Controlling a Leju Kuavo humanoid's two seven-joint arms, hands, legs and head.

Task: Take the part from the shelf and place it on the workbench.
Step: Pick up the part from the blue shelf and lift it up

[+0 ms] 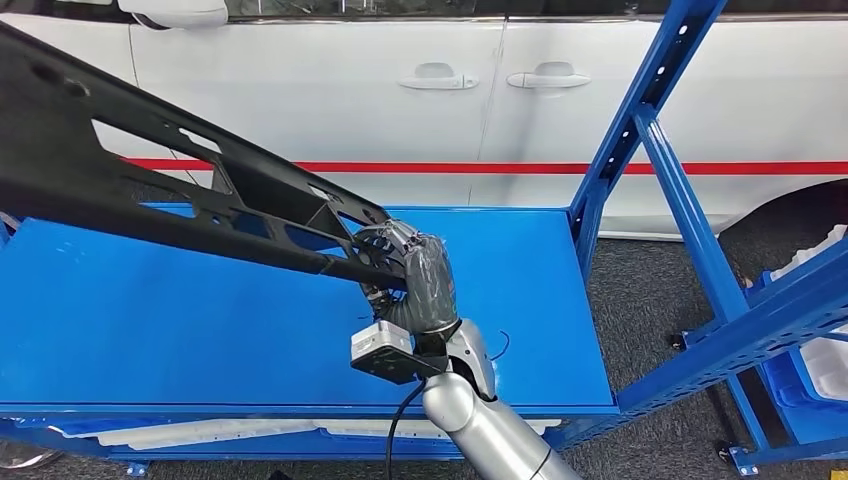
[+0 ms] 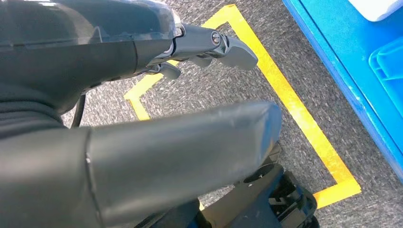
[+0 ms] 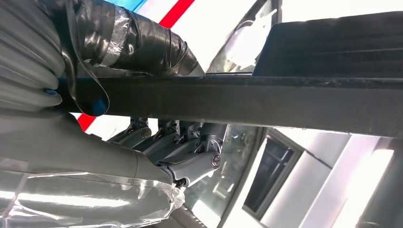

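Note:
A long black frame-like part (image 1: 150, 170) slants from the upper left of the head view down to the middle, held above the blue workbench top (image 1: 150, 320). My right hand (image 1: 405, 268) grips its lower end, fingers wrapped around a bar. In the right wrist view the same dark bar (image 3: 266, 102) crosses the picture, with my right hand (image 3: 114, 95) closed around it and its fingers (image 3: 190, 147) curled under. My left hand (image 2: 157, 114) hangs over grey floor, thumb and fingers apart, holding nothing.
A white car (image 1: 480, 90) with a red stripe stands behind the workbench. A blue shelf upright (image 1: 640, 110) and slanted braces rise at the right, with white parts on a lower level (image 1: 825, 350). Yellow floor tape (image 2: 294, 109) marks the grey carpet under the left hand.

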